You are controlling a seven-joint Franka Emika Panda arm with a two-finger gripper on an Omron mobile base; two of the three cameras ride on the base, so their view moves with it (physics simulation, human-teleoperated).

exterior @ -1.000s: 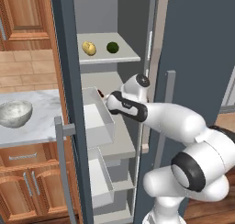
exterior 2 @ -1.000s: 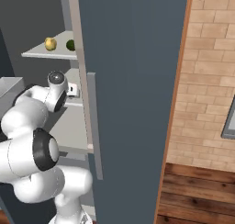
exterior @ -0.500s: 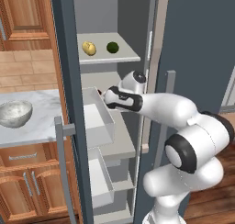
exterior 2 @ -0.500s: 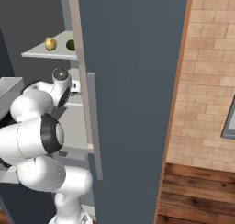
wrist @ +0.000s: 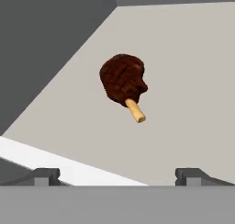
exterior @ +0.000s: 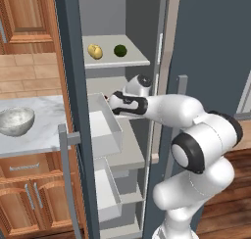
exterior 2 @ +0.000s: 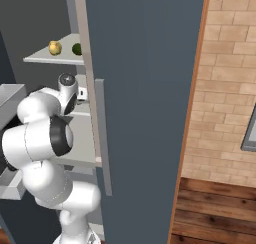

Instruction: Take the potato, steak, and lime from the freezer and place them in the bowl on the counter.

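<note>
The steak [wrist: 124,83], a dark brown lump with a tan stub, lies on a light grey freezer shelf just ahead of my gripper [wrist: 118,176], which is open and holds nothing. In the left base view my gripper [exterior: 112,100] reaches into the freezer [exterior: 105,17] beside a white bin on the open door. The yellow-tan potato [exterior: 95,51] and the dark green lime [exterior: 120,50] sit side by side on the shelf above my hand; potato [exterior 2: 55,48] and lime [exterior 2: 77,49] also show from the right. The silvery bowl [exterior: 15,120] stands on the marble counter [exterior: 39,137] to the left.
A closed door [exterior: 215,52] stands right of my arm, its bar handle [exterior: 182,86] close to the elbow. A second door edge with a grey handle [exterior: 68,174] rises at the left. A lower white bin [exterior: 105,194] is also fixed to the open door. Wooden cabinets [exterior: 24,199] sit under the counter.
My arm has stretched further into the freezer, carrying the hand a little left and up beside the white door bin. The jaws stayed open; potato and lime have not moved.
</note>
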